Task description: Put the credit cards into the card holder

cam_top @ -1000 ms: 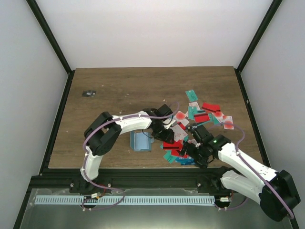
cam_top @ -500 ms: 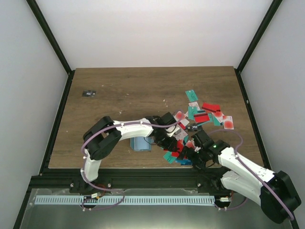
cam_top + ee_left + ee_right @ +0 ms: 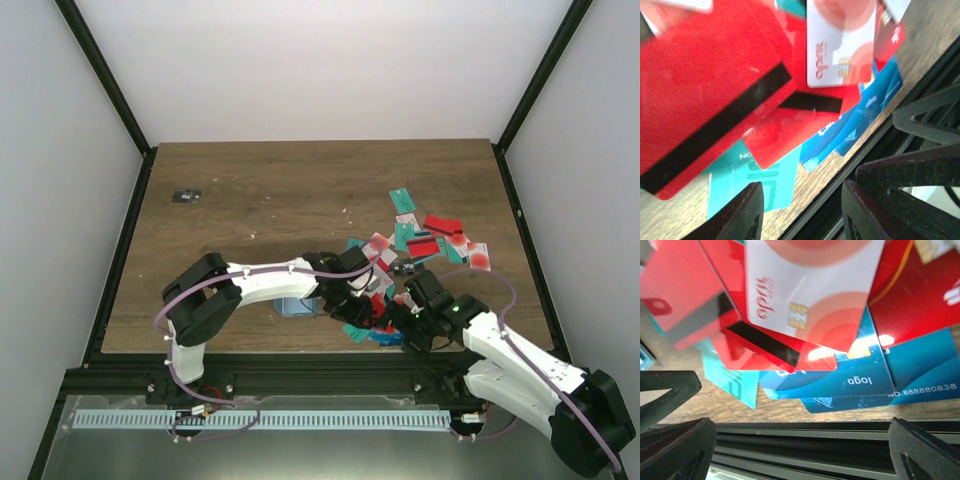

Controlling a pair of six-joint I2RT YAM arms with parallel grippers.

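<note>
Near edge of surface [image 3: 250,200]: right pincer [image 3: 408,325] spread wide, low over the nearest heap of credit cards [image 3: 372,330] (blue, teal, red), nothing betw. its fingers. Just beyond, left pincer [image 3: 352,298] part-spread, also empty, over red cards. Card holder [image 3: 295,308] lies flat just left of the heap, partly under the left arm; can't tell if any card is inside. Farther right, more lie scattered loose. Est.: barely started, nearly all cards left to load.

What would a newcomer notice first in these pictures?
A heap of thin plastic cards, red, teal, white and blue, lies on the right half of the brown wooden table. The left gripper and the right gripper hang open over its near end. The flat teal-blue card holder lies just left, partly under the left arm.
</note>
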